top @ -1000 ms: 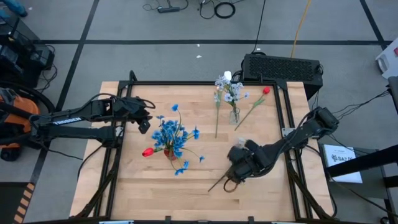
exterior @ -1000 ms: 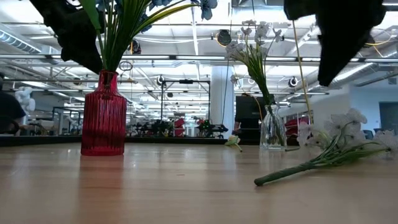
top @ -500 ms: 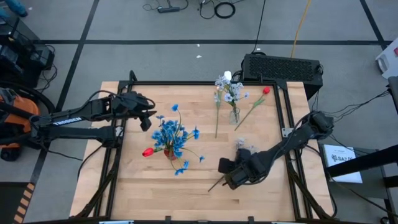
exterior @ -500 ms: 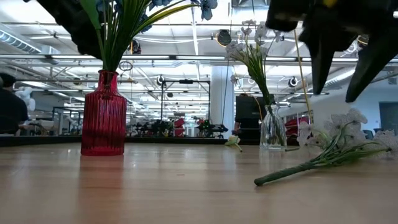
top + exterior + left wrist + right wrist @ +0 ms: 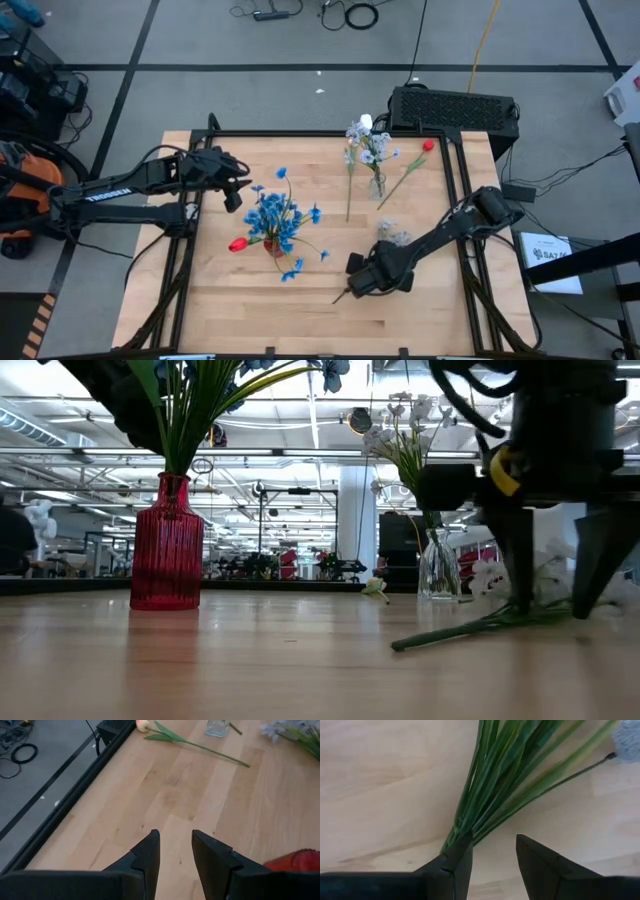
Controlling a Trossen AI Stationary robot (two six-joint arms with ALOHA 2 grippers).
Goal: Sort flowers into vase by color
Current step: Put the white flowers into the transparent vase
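A pale bluish-white spray [image 5: 392, 234] lies flat on the table at the near right, its green stems [image 5: 490, 780] running toward the near edge. My right gripper [image 5: 362, 283] points straight down over the lower stems, open, fingertips [image 5: 550, 605] close to the wood. A red vase [image 5: 167, 545] holds blue flowers [image 5: 272, 215] and a red tulip [image 5: 238, 243]. A clear vase [image 5: 438, 565] holds pale sprays. My left gripper [image 5: 175, 832] hangs open above the table's left part, beside the red vase, with nothing between its fingers. My right gripper comes from above, pointing down. One fingertip [image 5: 462, 847] stands at the spray's bundled stems [image 5: 456, 832], near their lower end; the other finger stands over bare wood. Whether the fingertip touches the stems, I cannot tell. The spray lies flat on the table.
A cream tulip [image 5: 143, 725] and a red tulip [image 5: 428, 146] lie on the table on either side of the clear vase. A black box [image 5: 455, 108] stands behind the far right corner. Bare wood [image 5: 240, 300] spreads along the near left.
My right gripper has come down toward the table and a little toward the near left, rolling about its own axis, and now stands over the spray's lower stems. The spray's stem end has slid slightly along the table.
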